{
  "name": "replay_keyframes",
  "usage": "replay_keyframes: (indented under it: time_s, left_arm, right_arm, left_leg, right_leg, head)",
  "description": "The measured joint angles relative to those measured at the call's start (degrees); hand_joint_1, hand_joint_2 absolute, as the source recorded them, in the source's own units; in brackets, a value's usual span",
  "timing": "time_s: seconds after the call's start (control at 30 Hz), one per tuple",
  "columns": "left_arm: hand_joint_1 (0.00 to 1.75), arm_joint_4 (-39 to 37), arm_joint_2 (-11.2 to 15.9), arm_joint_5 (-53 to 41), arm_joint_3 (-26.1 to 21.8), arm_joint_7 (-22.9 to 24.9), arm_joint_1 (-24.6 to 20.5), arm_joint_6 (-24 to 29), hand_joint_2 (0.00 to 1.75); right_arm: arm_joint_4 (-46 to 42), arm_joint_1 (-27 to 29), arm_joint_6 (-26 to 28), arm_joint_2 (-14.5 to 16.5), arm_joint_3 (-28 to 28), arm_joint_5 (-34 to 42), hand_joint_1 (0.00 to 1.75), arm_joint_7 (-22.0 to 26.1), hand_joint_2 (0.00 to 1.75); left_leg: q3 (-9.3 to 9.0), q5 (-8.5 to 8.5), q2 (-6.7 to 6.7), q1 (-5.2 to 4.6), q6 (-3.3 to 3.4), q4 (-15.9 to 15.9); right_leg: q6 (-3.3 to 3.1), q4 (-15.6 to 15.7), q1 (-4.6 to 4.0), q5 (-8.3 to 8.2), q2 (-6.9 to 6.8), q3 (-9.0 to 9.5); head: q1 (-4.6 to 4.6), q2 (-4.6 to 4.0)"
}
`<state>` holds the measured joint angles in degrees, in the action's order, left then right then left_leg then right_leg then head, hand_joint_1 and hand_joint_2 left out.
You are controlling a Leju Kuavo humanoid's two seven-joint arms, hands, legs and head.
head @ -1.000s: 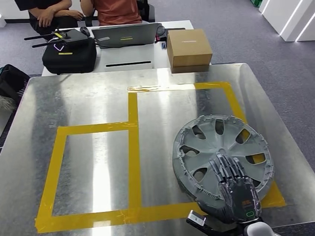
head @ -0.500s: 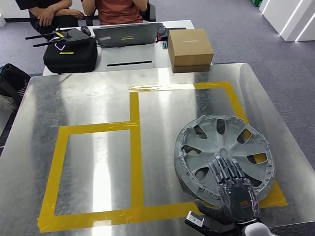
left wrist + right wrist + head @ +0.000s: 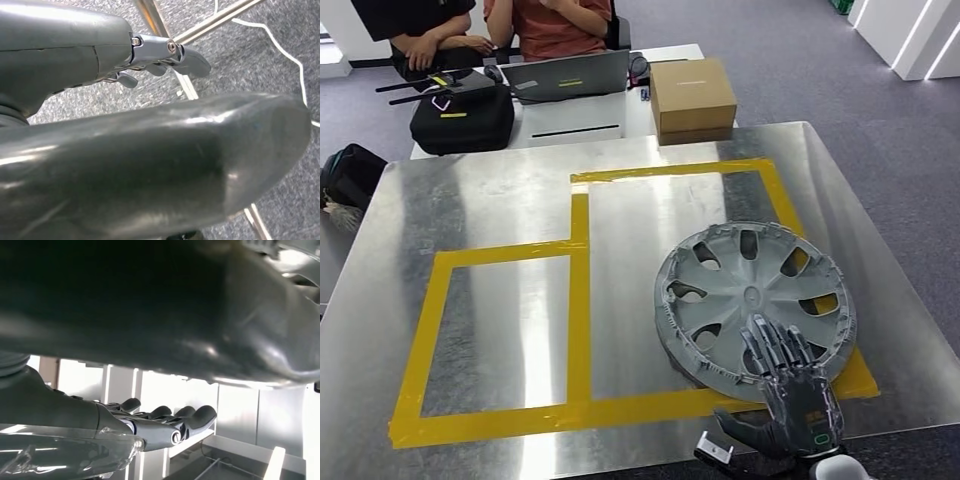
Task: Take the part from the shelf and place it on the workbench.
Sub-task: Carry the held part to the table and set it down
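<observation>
The part is a grey hubcap (image 3: pixel 754 290). It lies flat on the metal workbench (image 3: pixel 509 200), inside the right-hand box of yellow tape (image 3: pixel 576 300). My right hand (image 3: pixel 795 395) is at the hubcap's near rim. Its fingers (image 3: pixel 773 340) stretch out over the rim and its thumb points left, off the part. The right wrist view shows those fingers (image 3: pixel 166 415) straight with nothing between them, and a bit of the hubcap (image 3: pixel 294 260) beyond. My left hand (image 3: pixel 75 50) hangs over the carpet floor, its fingers (image 3: pixel 181 52) extended and holding nothing.
Behind the workbench is a white table with a cardboard box (image 3: pixel 693 95), a laptop (image 3: pixel 565 75) and a black case (image 3: pixel 462 122). Two people (image 3: pixel 554 20) sit at it. A dark bag (image 3: pixel 346 170) lies on the floor at the left.
The camera has shifted, so the whole picture moved. Relative to the hubcap, my right hand has drawn back from the hub toward the near rim. The hubcap stays in its taped box.
</observation>
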<state>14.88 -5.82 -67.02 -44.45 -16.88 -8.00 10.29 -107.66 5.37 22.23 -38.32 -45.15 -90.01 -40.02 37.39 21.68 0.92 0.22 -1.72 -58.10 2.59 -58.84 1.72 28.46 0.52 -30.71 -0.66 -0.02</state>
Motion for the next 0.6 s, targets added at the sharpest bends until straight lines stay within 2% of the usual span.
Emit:
replay_keyframes:
  time_s: [0.03,0.1,0.13,0.17,0.2,0.23,0.3,0.33,0.37,0.47,0.5,0.53,0.6]
  left_arm:
    - [0.00,0.0,0.0,0.0,0.0,0.0,0.0,0.0,0.00]
    - [0.00,0.0,0.0,0.0,0.0,0.0,0.0,0.1,0.00]
    - [0.00,0.0,0.0,0.0,0.0,0.0,0.0,0.2,0.00]
    - [0.00,0.0,0.0,0.0,0.0,0.0,0.0,0.2,0.00]
    - [0.00,0.0,0.0,0.0,0.0,0.0,0.0,0.2,0.00]
    - [0.00,0.0,0.0,0.0,0.0,0.0,-0.1,0.2,0.00]
    - [0.00,0.0,0.0,0.0,0.0,0.0,-0.2,0.3,0.00]
    - [0.00,0.0,0.0,0.0,0.0,0.0,-0.4,0.3,0.00]
    - [0.00,0.0,0.0,0.0,0.0,0.0,-0.5,0.3,0.00]
    - [0.00,0.0,-0.1,0.0,0.0,-0.1,-0.6,0.3,0.00]
    - [0.00,0.0,-0.1,0.0,0.0,-0.1,-0.6,0.3,0.00]
    - [0.00,0.0,0.0,0.1,0.0,-0.1,-0.6,0.3,0.00]
    - [0.00,0.0,0.0,0.1,0.0,-0.1,-0.6,0.3,0.00]
  right_arm:
    - [0.0,0.0,0.0,0.0,0.0,0.0,0.00,0.0,0.00]
    - [0.1,0.0,0.0,0.0,-0.2,0.0,0.00,0.0,0.00]
    - [0.1,0.0,0.0,0.0,-0.2,0.0,0.00,0.0,0.00]
    - [0.1,0.0,0.0,0.1,-0.3,0.0,0.00,0.0,0.00]
    - [0.1,0.0,0.0,0.1,-0.4,0.0,0.00,0.0,0.00]
    - [0.1,0.0,0.0,0.1,-0.4,0.0,0.00,0.0,0.00]
    - [0.1,0.0,0.0,0.1,-0.5,0.0,0.00,0.0,0.00]
    - [0.1,0.0,0.0,0.1,-0.5,0.0,0.00,0.0,0.00]
    - [0.1,-0.1,0.0,0.1,-0.5,0.0,0.00,0.0,0.00]
    - [0.1,-0.1,0.1,0.1,-0.5,0.0,0.00,0.0,0.00]
    - [0.1,-0.1,0.1,0.1,-0.5,0.0,0.00,0.0,0.00]
    - [0.1,-0.1,0.1,0.1,-0.5,0.0,0.00,0.0,0.00]
    - [0.2,-0.1,0.1,0.1,-0.5,0.0,0.00,0.0,0.00]
  left_leg:
    - [0.89,2.19,-0.07,0.06,-0.27,-2.2]
    - [3.27,7.80,-0.16,0.09,-0.63,-9.5]
    - [4.10,9.68,-0.16,0.10,-0.71,-13.0]
    - [4.14,10.44,-0.16,0.09,-0.69,-14.9]
    - [3.18,10.18,-0.17,0.09,-0.61,-14.9]
    - [1.06,9.12,-0.17,0.09,-0.46,-12.6]
    - [-4.96,7.16,-0.18,0.04,-0.05,-4.3]
    - [-7.17,6.65,-0.16,-0.05,0.20,-1.0]
    - [-8.39,6.56,-0.14,-0.14,0.45,1.1]
    - [-7.93,5.72,-0.16,-0.30,1.59,2.0]
    - [-7.49,5.14,-0.22,-0.25,2.08,2.1]
    - [-6.96,4.48,-0.30,-0.18,2.52,2.2]
    - [-5.58,3.25,-0.40,-0.26,3.10,2.3]
  right_leg:
    - [-0.48,0.0,0.05,-0.61,-0.08,-0.64]
    - [-0.91,0.0,-0.01,-1.76,-0.17,-1.93]
    - [-0.94,0.0,-0.06,-2.29,-0.22,-2.65]
    - [-0.93,0.0,-0.09,-2.76,-0.28,-3.32]
    - [-0.86,0.0,-0.12,-3.22,-0.32,-3.92]
    - [-0.75,0.0,-0.12,-3.66,-0.34,-4.46]
    - [-0.33,-0.1,-0.19,-4.52,-0.34,-5.31]
    - [-0.01,0.0,-0.24,-4.96,-0.34,-5.54]
    - [0.37,0.1,-0.29,-5.39,-0.34,-5.68]
    - [1.60,0.7,-0.15,-6.49,-0.29,-5.85]
    - [1.85,0.2,-0.11,-5.68,-0.28,-6.30]
    - [2.03,-1.4,-0.10,-3.82,-0.27,-7.01]
    - [2.18,-8.1,-0.18,1.97,-0.30,-9.10]
  head:
    - [0.07,0.00]
    - [0.18,0.00]
    - [0.20,0.00]
    - [0.20,0.00]
    - [0.20,0.00]
    - [0.21,0.00]
    - [0.22,0.00]
    - [0.16,0.00]
    - [0.19,0.00]
    - [0.24,0.00]
    - [0.18,0.00]
    - [0.15,0.00]
    - [0.07,0.00]
